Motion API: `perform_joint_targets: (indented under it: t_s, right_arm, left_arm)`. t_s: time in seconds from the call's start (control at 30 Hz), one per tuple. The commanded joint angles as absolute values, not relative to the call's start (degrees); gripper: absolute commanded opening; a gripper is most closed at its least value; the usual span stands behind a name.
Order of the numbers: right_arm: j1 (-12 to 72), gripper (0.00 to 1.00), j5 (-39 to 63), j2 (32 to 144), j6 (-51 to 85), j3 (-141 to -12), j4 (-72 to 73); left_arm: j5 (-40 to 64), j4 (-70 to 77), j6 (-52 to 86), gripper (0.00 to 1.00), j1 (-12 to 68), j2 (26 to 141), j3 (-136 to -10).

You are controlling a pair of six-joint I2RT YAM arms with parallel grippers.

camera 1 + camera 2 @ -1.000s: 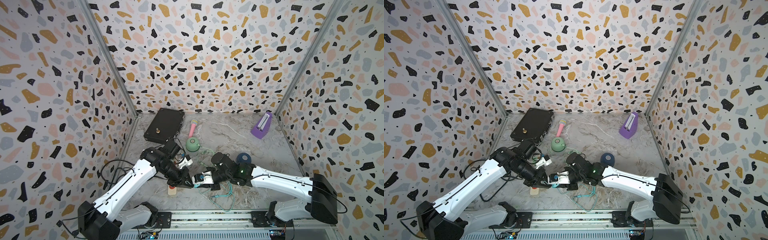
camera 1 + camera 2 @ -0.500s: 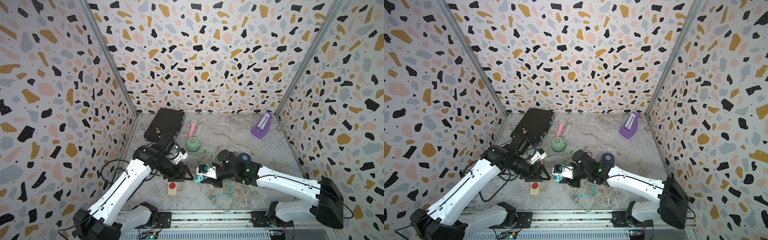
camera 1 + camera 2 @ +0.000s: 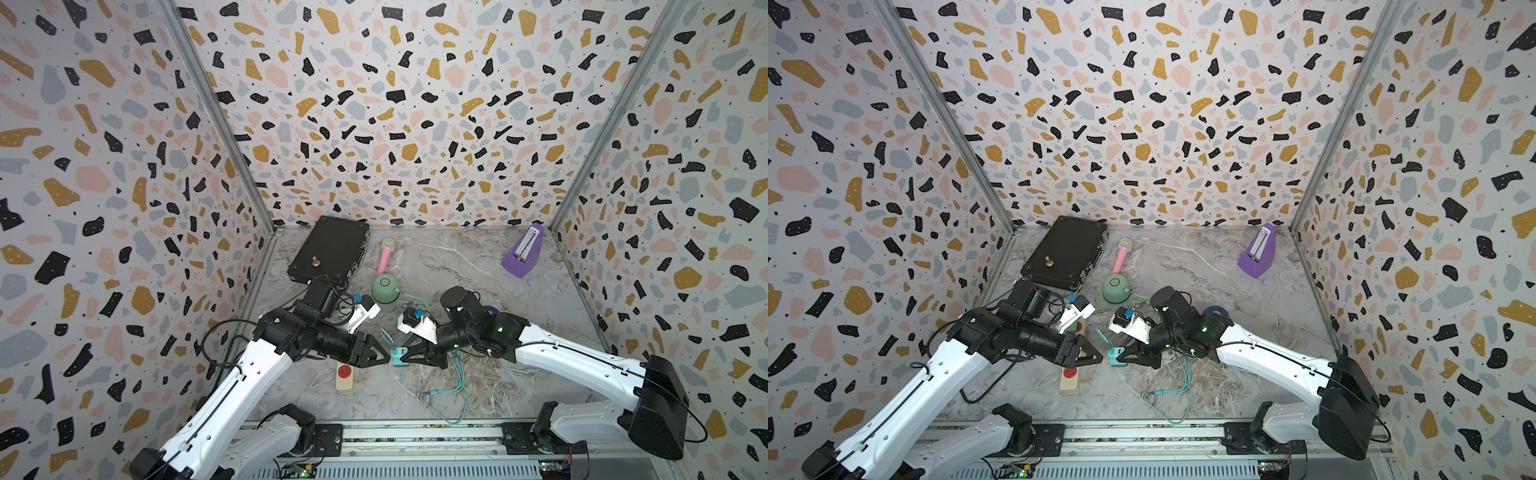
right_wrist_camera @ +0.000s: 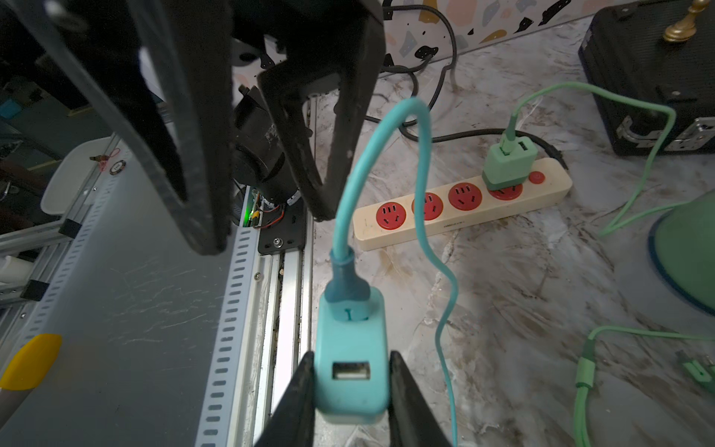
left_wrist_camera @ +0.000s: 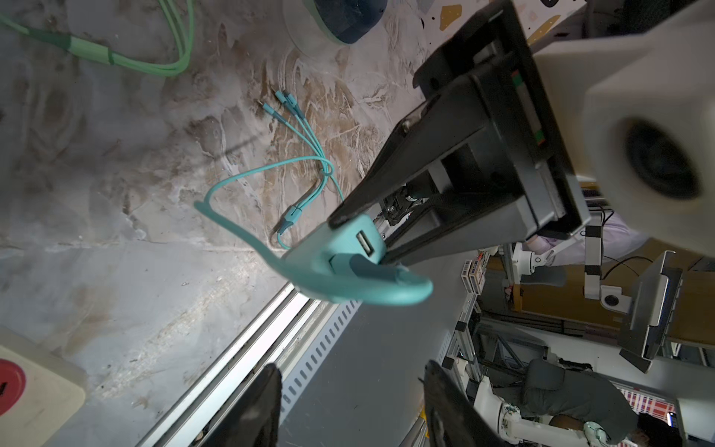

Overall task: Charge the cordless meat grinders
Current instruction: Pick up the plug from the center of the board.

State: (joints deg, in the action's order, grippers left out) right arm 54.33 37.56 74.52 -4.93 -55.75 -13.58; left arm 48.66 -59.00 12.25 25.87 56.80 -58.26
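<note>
Hidden: the navy blue grinder (image 3: 1219, 310) is mostly covered by the right arm (image 3: 561, 357) in both top views, with only a sliver showing just right of centre. The power strip (image 3: 345, 374) lies largely under the left arm (image 3: 257, 374).
Cut off: the left wrist view crops the navy dome at the frame edge, and the right wrist view crops the mint green grinder (image 3: 385, 287).
Counts: two grinders, two plug adapters, one power strip, one pink toy microphone (image 3: 385, 255), one black case (image 3: 328, 253), one purple metronome (image 3: 523, 257).
Only in the right wrist view: four red sockets, the end one holding the green plug adapter (image 4: 508, 162).
Left gripper (image 3: 380, 353): spread and empty, its tips near the teal plug adapter (image 4: 350, 367).
Right gripper (image 4: 350, 387): pinching the teal plug adapter by its sides, at lower centre of the top views. The teal cable (image 4: 387, 154) sits in one USB port and the second is free.
Task things: the mint green grinder stands upright at centre, just below the microphone.
</note>
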Motion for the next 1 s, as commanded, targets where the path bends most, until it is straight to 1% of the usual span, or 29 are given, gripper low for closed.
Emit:
perform_joint_targets:
  t_s: [0.0, 0.1, 0.17, 0.37, 0.5, 0.63, 0.7, 0.9, 0.97]
  right_arm:
    - [54.2, 0.08, 41.6, 73.4, -1.5, -58.2, -14.5]
    - [54.1, 0.07, 43.2, 73.4, -0.9, -59.0, -15.1]
    - [54.0, 0.08, 44.3, 73.5, -0.6, -59.6, -16.0]
    - [52.4, 0.08, 47.5, 73.3, -0.5, -60.7, -18.1]
    - [50.8, 0.08, 50.6, 72.9, -2.0, -62.0, -21.0]
    - [48.7, 0.07, 53.3, 72.6, -4.3, -63.6, -24.6]
    - [48.1, 0.08, 54.3, 72.7, -5.6, -64.2, -26.4]
    - [47.8, 0.08, 57.9, 74.4, -7.0, -66.0, -28.6]
    - [47.6, 0.07, 58.7, 74.9, -7.2, -66.3, -28.6]
  left_arm:
    - [51.4, -52.1, 8.4, 0.59, 25.6, 56.8, -57.1]
    - [52.3, -44.1, 9.6, 0.6, 25.7, 54.9, -54.3]
    - [52.7, -41.3, 9.0, 0.62, 25.8, 54.1, -53.8]
    - [56.1, -39.2, 7.1, 0.64, 26.4, 54.6, -52.7]
    - [59.2, -37.7, 7.0, 0.63, 29.0, 55.4, -51.6]
    - [57.9, -37.3, 6.6, 0.63, 31.4, 55.9, -50.9]
    - [57.1, -37.3, 6.2, 0.62, 31.6, 56.3, -50.7]
    - [57.9, -31.8, 8.8, 0.52, 32.2, 57.5, -51.1]
    - [58.4, -30.2, 9.3, 0.51, 32.4, 58.1, -51.2]
